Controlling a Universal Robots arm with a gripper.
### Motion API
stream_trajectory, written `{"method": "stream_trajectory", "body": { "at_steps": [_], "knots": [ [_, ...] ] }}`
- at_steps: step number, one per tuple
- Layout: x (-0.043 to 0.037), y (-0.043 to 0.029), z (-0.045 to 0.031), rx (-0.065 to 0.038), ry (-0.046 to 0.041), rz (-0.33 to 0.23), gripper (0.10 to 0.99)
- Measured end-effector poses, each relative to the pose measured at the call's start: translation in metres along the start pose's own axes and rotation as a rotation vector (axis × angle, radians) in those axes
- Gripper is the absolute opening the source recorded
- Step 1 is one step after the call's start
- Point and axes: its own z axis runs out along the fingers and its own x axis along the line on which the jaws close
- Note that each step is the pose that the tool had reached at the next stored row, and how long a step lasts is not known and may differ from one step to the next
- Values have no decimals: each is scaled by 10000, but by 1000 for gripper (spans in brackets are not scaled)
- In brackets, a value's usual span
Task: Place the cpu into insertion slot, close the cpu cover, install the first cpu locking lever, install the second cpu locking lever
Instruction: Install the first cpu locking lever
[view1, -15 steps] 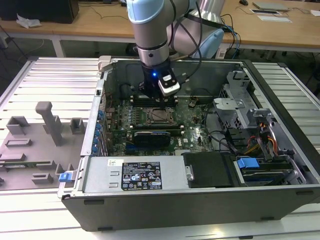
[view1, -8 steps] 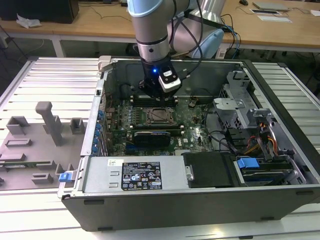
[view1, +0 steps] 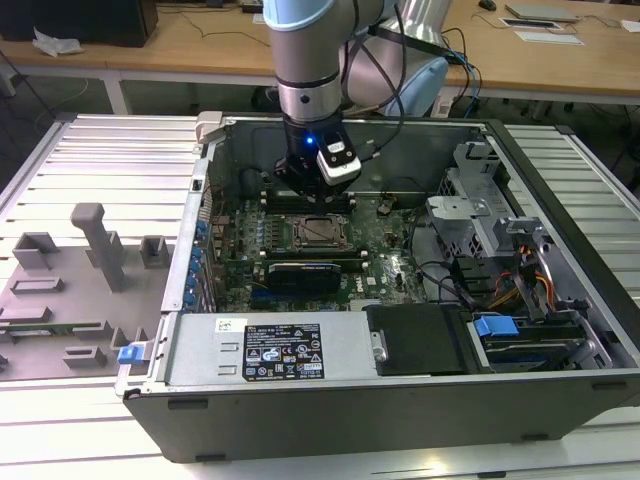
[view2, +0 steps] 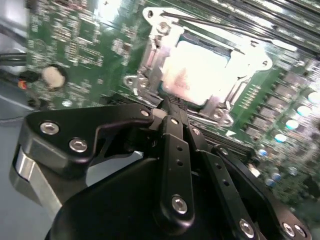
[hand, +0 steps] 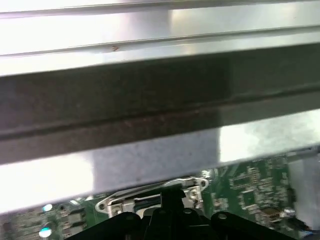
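Observation:
The cpu (view1: 316, 231) lies flat in its socket on the green motherboard, its pale metal face (view2: 200, 70) showing through the window of the cpu cover (view2: 150, 57). The silver cover frame (view1: 296, 233) lies down over the chip. A thin lever rod (view2: 215, 25) runs along one side of the socket. My gripper (view1: 311, 200) hangs at the socket's far edge in the exterior view. Its black fingers are shut together, and the gripper (view2: 171, 106) tips sit right at the cover's rim. In the first wrist view, my gripper (hand: 172, 199) is against the cover (hand: 142, 201).
The open case's far metal wall (hand: 150, 100) stands close behind the arm. A black card (view1: 305, 270) lies nearer than the socket. The labelled power supply box (view1: 285, 350) is in front, drive cages and cables (view1: 490, 250) on the exterior view's right, and a grey fixture tray (view1: 90, 250) on its left.

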Motion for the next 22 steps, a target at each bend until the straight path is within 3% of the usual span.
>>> {"method": "stream_trajectory", "body": {
  "at_steps": [3,8,12,14,16,18,22],
  "knots": [
    [-3,-11,-1,7,32,0,106],
    [-19,-103,-2,6,32,1,106],
    [-50,-285,-4,6,31,1,106],
    [-52,-295,-3,10,34,1,106],
    [-53,-297,-2,42,144,1,106],
    [-58,-297,2,139,520,1,106],
    [-59,-296,4,162,523,-32,106]
  ]
}}
